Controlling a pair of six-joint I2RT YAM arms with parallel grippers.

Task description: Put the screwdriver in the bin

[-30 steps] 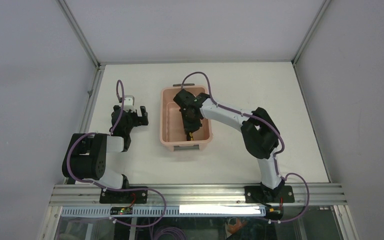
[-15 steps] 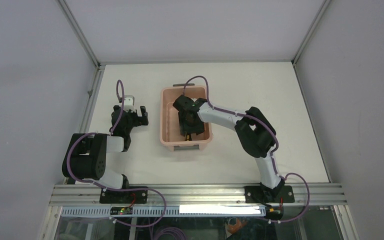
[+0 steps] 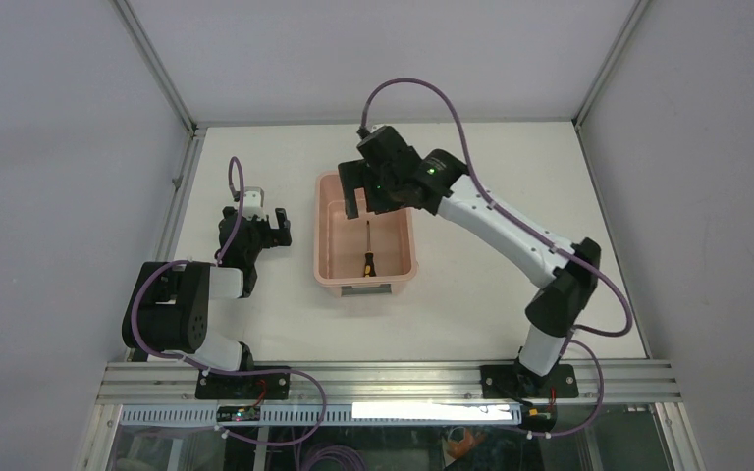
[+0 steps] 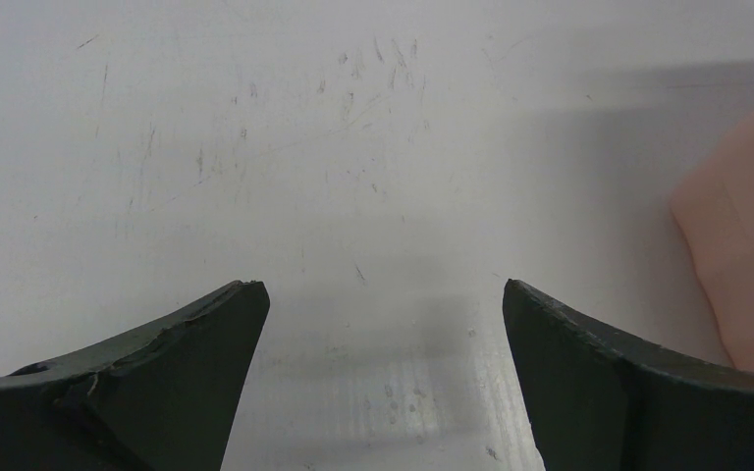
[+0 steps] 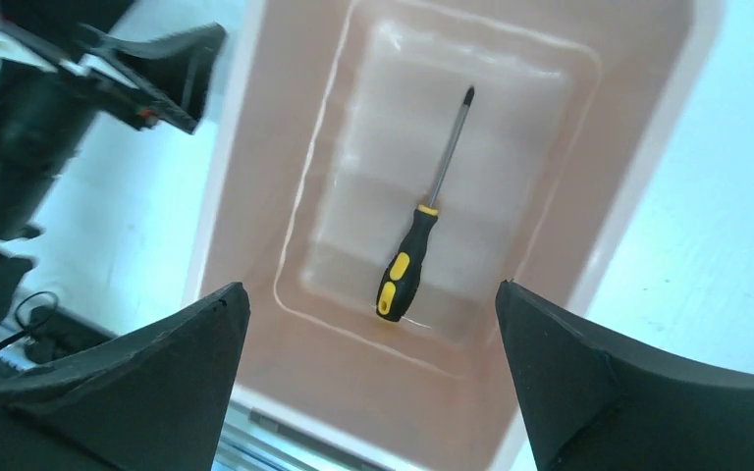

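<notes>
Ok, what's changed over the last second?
The right gripper let go of the small yellow-and-black screwdriver, now lying on the floor of the salmon-pink plastic bin, and rose open toward the bin's far end. The left gripper and the bin stayed put.

Bin far end behind right tool

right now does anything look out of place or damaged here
Nothing stands out. The screwdriver lies flat on the floor of the bin, fully inside, and the bin sits upright on the table. The right gripper above it and the left gripper beside it are both open and empty.
</notes>
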